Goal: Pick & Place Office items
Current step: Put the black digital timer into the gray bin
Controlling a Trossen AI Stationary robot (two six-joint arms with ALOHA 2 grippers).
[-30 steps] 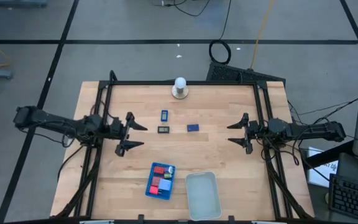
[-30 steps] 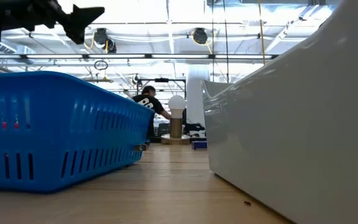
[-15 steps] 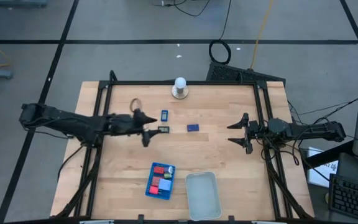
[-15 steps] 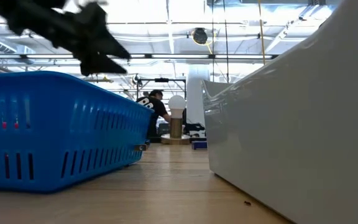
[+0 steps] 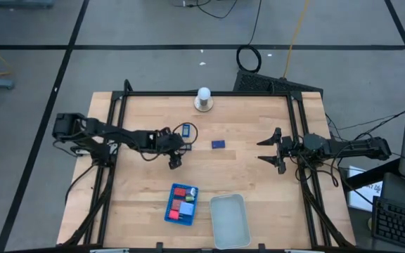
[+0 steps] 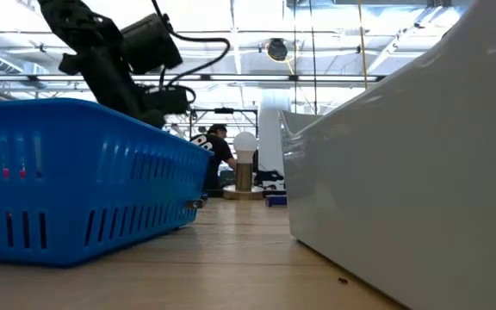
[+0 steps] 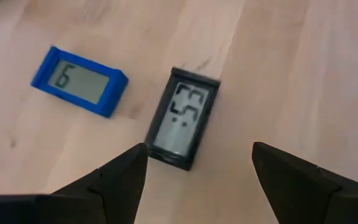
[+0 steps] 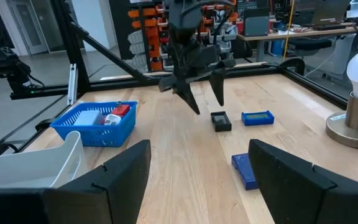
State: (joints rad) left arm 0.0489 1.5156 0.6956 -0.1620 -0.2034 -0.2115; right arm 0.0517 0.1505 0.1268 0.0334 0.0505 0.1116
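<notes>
My left gripper (image 7: pixel 199 149) is open and points down over the black rectangular piece (image 7: pixel 182 118), which lies flat on the table with its small display up. The fingertips stand apart above its near end and touch nothing; in the right wrist view the left gripper (image 8: pixel 207 102) hangs just above the black piece (image 8: pixel 220 120). A light blue piece (image 7: pixel 79 81) lies flat beside it, and a dark blue piece (image 5: pixel 218 144) lies farther right. Red and blue pieces sit in the blue tray (image 5: pixel 169 211). My right gripper (image 5: pixel 260 150) waits open near the table's right edge.
The light grey tray (image 5: pixel 229 221) stands beside the blue tray near the table's near edge. The white ball on its round base (image 5: pixel 203 98) stands at the far edge. Black frame rails run along the left and right sides. Bare wood lies between the pieces and the trays.
My left arm has reached from the table's left side toward the middle, and its gripper has tipped downward and come down over the black piece. The pieces have not moved.
</notes>
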